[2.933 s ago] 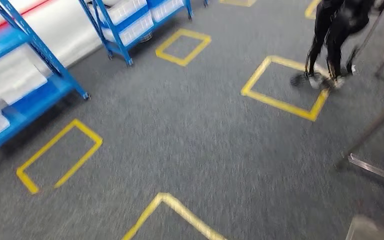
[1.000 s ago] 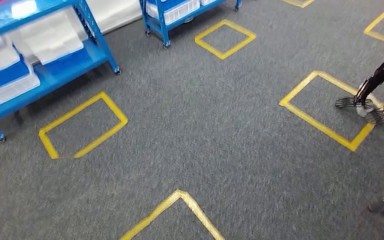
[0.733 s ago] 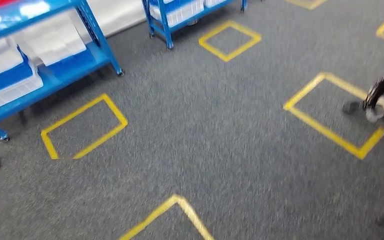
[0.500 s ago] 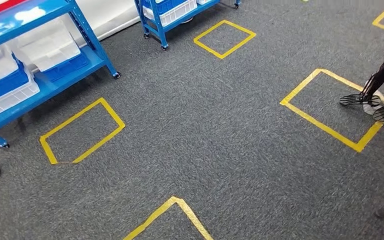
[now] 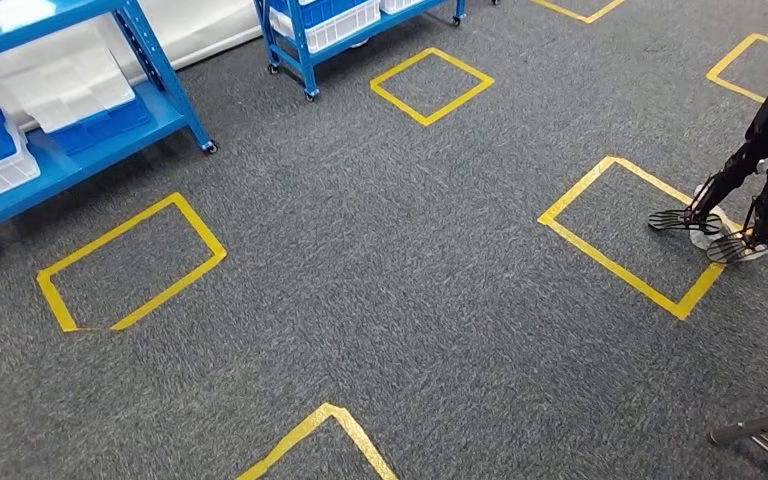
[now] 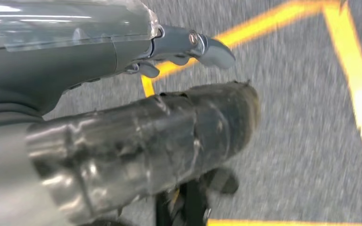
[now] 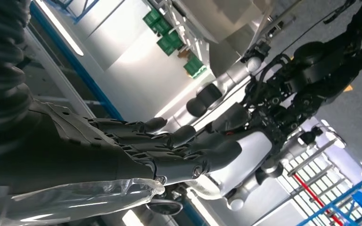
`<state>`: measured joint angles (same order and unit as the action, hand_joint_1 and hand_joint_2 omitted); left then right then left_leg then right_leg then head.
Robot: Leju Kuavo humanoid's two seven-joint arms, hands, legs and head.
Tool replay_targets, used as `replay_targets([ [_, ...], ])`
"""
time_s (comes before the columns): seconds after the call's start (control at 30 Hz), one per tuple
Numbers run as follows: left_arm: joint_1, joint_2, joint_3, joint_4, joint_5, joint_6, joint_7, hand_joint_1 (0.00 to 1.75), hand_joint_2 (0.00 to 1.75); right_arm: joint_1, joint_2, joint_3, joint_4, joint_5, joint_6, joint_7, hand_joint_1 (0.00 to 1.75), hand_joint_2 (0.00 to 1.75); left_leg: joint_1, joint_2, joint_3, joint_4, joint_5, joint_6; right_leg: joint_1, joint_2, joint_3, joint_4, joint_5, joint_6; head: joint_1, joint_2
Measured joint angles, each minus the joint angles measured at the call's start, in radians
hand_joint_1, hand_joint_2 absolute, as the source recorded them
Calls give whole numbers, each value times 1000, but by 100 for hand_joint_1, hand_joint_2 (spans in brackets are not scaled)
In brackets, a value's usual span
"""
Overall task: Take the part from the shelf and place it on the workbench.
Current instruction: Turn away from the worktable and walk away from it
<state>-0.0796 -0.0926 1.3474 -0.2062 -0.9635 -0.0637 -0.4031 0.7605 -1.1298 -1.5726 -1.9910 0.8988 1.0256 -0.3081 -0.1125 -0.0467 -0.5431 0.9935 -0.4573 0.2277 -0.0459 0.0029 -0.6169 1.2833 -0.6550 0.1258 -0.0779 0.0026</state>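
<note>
Grey carpet (image 5: 400,260) fills your head view, marked with yellow tape squares (image 5: 130,265). Blue shelf (image 5: 70,90) stands at the upper left, holding white and blue bins (image 5: 0,160); a second blue shelf unit (image 5: 330,25) sits further along the top edge. Another black-legged robot (image 5: 750,180) stands at the right, its feet on a tape square. From your left wrist, the left hand (image 6: 136,141) is open and holds nothing above the carpet, a silvery, tube-shaped part (image 6: 169,136) below it. From your right wrist, the right hand (image 7: 160,146) holds nothing, fingers extended side by side.
</note>
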Motion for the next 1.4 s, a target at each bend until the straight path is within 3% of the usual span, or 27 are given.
replay_targets([
  [0.07,-1,-7,0,1,0,-1,0,0,0,-1,-2,0,-1,1,0,0,0,175,4,0,1,26,-22,-15,0,0,11,-73,75,17,0,0],
  [0.13,-1,-11,0,2,0,-1,0,0,0,-2,-2,0,-2,2,0,0,0,175,7,0,1,45,-37,-25,1,0,30,-135,117,25,0,0],
  [0.27,-1,-12,0,2,0,-1,0,0,0,-3,-2,1,-2,2,1,0,0,175,6,-1,-10,65,-48,-31,4,2,30,-141,109,26,2,0],
  [0.3,0,-12,0,2,0,-1,0,0,0,-3,-7,0,-3,2,1,0,0,175,6,-1,-21,76,-49,-31,7,3,28,-143,106,23,3,0],
  [0.37,0,-9,0,3,0,0,0,0,0,-4,-18,-1,-5,2,3,-1,0,175,11,6,-50,124,-79,-49,-2,0,33,-171,115,-9,0,0],
  [0.43,-1,-7,0,4,0,0,0,0,0,-6,-26,-4,-7,3,4,-1,0,175,37,19,-98,226,-137,-90,-23,-8,38,-192,127,-47,-3,0],
  [0.5,-1,-8,0,4,0,0,0,0,0,-7,-29,-7,-8,3,4,-2,0,175,79,30,-144,322,-168,-132,-43,-15,37,-197,129,-56,-4,0],
  [0.53,0,-9,0,4,0,0,0,0,0,-7,-30,-7,-8,3,4,-2,0,175,101,34,-146,327,-155,-152,-55,-18,38,-198,129,-55,-4,0],
  [0.6,0,-9,0,4,0,0,0,0,0,-7,-31,-8,-9,3,4,-2,0,175,140,40,-97,224,-87,-195,-80,-22,41,-199,130,-45,-4,0],
  [0.63,1,-11,0,5,0,0,0,0,0,-7,-33,-9,-11,3,3,-2,0,175,151,41,-64,155,-62,-223,-89,-22,44,-204,132,-34,-5,0],
  [0.67,1,-12,0,5,0,0,0,0,0,-6,-36,-10,-12,3,3,-2,0,175,154,40,-38,101,-48,-243,-94,-21,46,-210,137,-21,-7,0],
  [0.7,0,-12,0,6,0,0,0,0,0,-7,-39,-11,-13,3,3,-2,0,175,153,40,-25,71,-48,-255,-95,-20,48,-220,143,-8,-9,0],
  [0.73,0,-13,0,7,0,0,0,0,0,-8,-41,-12,-14,3,3,-2,0,175,148,38,-22,64,-55,-258,-94,-19,52,-234,152,5,-9,0],
  [0.83,-2,-9,0,6,0,0,0,0,0,-9,-40,-14,-14,3,4,-2,0,175,144,38,-25,60,-53,-238,-95,-18,71,-271,170,31,-4,0],
  [0.9,-3,-9,0,6,0,0,0,0,0,-10,-35,-12,-14,3,5,-2,0,175,138,38,-22,49,-44,-217,-92,-19,64,-246,145,21,1,0],
  [0.93,-3,-10,0,6,0,0,0,0,0,-10,-32,-11,-14,3,5,-2,0,175,131,38,-21,44,-40,-203,-83,-19,42,-199,115,9,5,0],
  [1.0,-2,-12,0,7,0,0,0,0,0,-10,-31,-9,-14,3,5,-3,0,175,108,40,-25,41,-34,-175,-47,-16,-31,-48,41,-23,9,0],
  [1.03,-2,-13,0,7,0,0,0,0,0,-11,-31,-9,-14,3,5,-3,0,175,92,40,-27,41,-32,-162,-26,-14,-61,14,20,-39,10,0],
  [1.07,-2,-13,0,7,0,0,0,0,0,-11,-30,-9,-14,3,5,-3,0,175,75,39,-29,41,-30,-149,-5,-12,-76,44,18,-58,11,0],
  [1.1,-2,-13,0,7,0,0,0,0,0,-11,-30,-8,-14,3,5,-3,0,175,59,37,-29,41,-29,-139,16,-10,-69,31,37,-81,11,0],
  [1.17,-2,-14,0,7,0,0,0,0,0,-10,-31,-7,-14,3,5,-3,0,175,34,34,-26,38,-25,-112,46,-6,-28,-56,82,-130,6,0],
  [1.2,-2,-16,0,7,0,0,0,0,0,-8,-32,-7,-15,3,5,-3,0,175,27,33,-25,37,-23,-101,55,-6,-11,-95,98,-148,3,0],
  [1.23,-1,-18,0,8,0,0,0,0,0,-8,-36,-10,-16,3,4,-3,0,175,26,33,-25,36,-21,-93,60,-8,-1,-119,103,-154,-1,0],
  [1.3,-2,-19,0,9,0,1,0,0,0,-11,-45,-15,-17,3,4,-3,0,175,33,36,-23,28,-17,-91,70,-12,11,-150,116,-143,1,0],
  [1.33,-2,-17,0,9,0,1,0,0,0,-14,-49,-17,-17,3,3,-3,0,175,34,37,-20,18,-13,-86,65,-14,23,-179,125,-128,3,0],
  [1.4,-4,-13,0,9,0,0,0,0,0,-13,-49,-17,-18,3,4,-3,0,175,31,37,-13,2,-9,-46,43,-18,58,-256,154,-56,1,0],
])
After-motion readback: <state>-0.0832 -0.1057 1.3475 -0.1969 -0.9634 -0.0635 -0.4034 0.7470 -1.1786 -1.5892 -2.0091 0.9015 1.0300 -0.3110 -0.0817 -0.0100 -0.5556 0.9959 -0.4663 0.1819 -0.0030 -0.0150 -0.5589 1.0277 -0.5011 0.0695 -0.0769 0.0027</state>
